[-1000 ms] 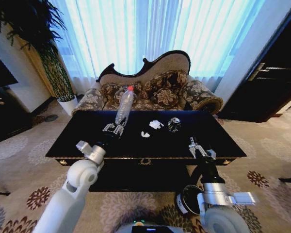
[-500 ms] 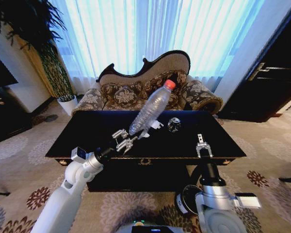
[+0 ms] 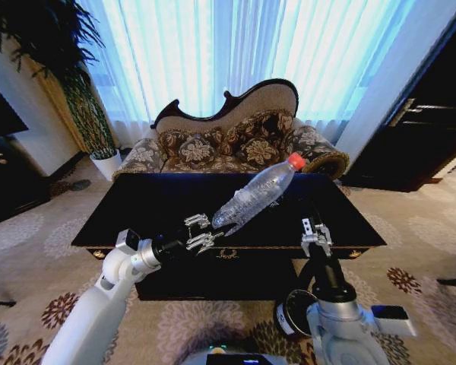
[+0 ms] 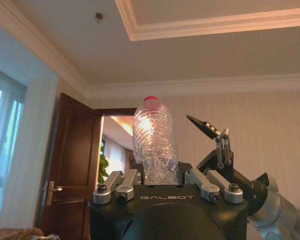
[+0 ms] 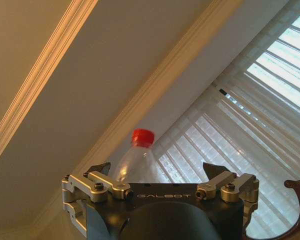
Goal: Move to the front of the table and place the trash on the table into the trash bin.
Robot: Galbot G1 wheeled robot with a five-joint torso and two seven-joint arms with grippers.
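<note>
Left gripper (image 3: 200, 232) clamped on bottle (image 3: 256, 198) base, held over table (image 3: 121, 209) — long axis slants right, cap toward open right gripper (image 3: 316, 232). Trash bin (image 3: 292, 313) near-right, below — right of bottle.

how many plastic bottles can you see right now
1. The clear bottle with the red cap is held tilted over the table by the left tool. It may hide other trash.

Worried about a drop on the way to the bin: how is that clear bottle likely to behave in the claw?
The bottle looks empty, so probably light. The left claw holds it by its base end with the cap tilted outward, so it might pivot. Thin ribbed plastic likely flexes under squeeze.
</note>
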